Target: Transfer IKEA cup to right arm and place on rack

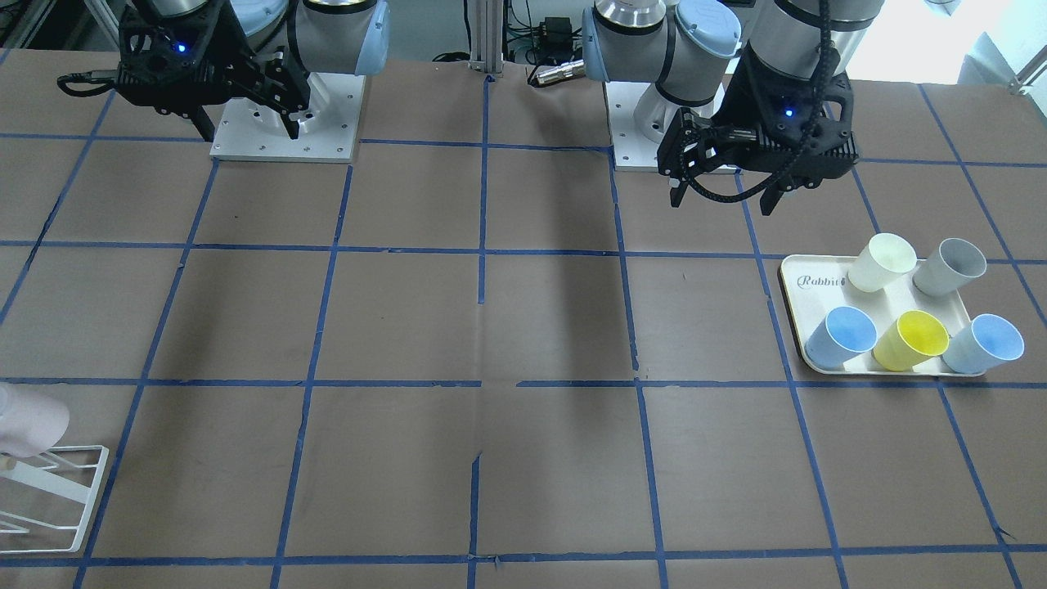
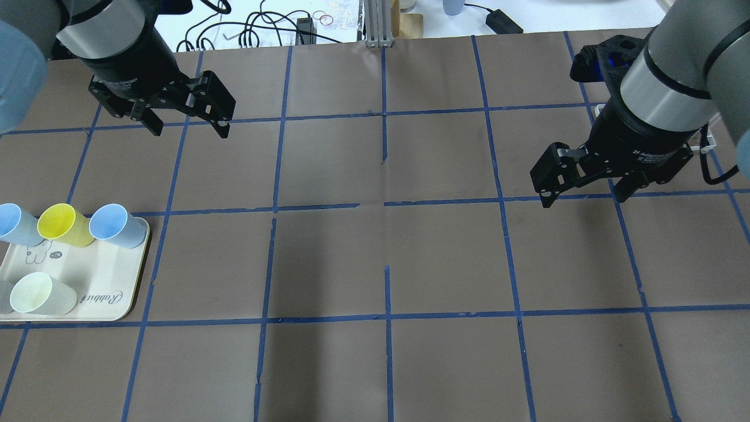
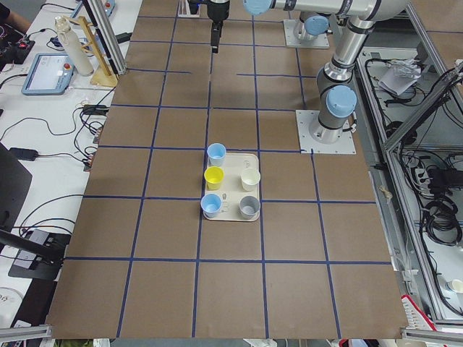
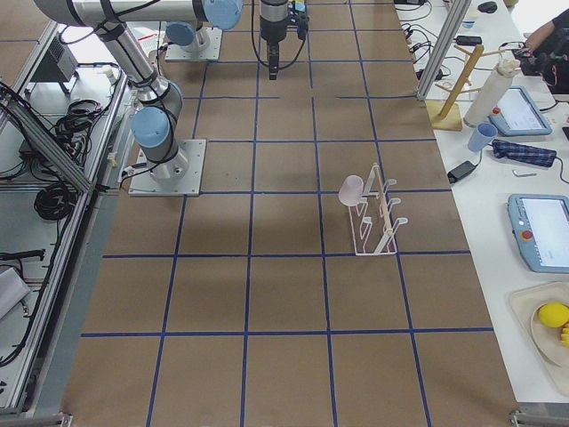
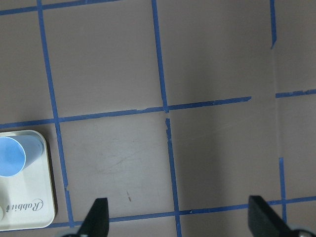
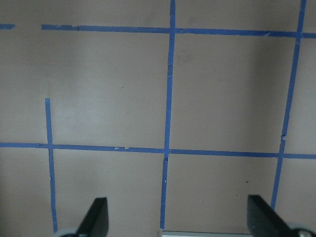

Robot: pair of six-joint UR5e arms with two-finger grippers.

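The pale pink IKEA cup [image 1: 29, 421] sits tilted on a rod of the white wire rack [image 1: 57, 491] at the table's end on my right side. It also shows in the exterior right view [image 4: 352, 189], on the rack [image 4: 380, 218]. My right gripper [image 1: 251, 131] hangs open and empty above the table, well away from the rack; it also shows overhead [image 2: 583, 199]. My left gripper [image 1: 721, 204] is open and empty too, up above the table near the tray [image 2: 190, 130]. Both wrist views show spread fingers [image 5: 98, 219] [image 6: 96, 219] over the table.
A cream tray marked "Rabbit" [image 1: 797, 282] on my left side holds a cream-yellow cup [image 1: 881, 262], a grey cup [image 1: 949, 266], a yellow cup [image 1: 909, 339] and two blue cups. Brown table with a blue tape grid lies between the tray and the rack.
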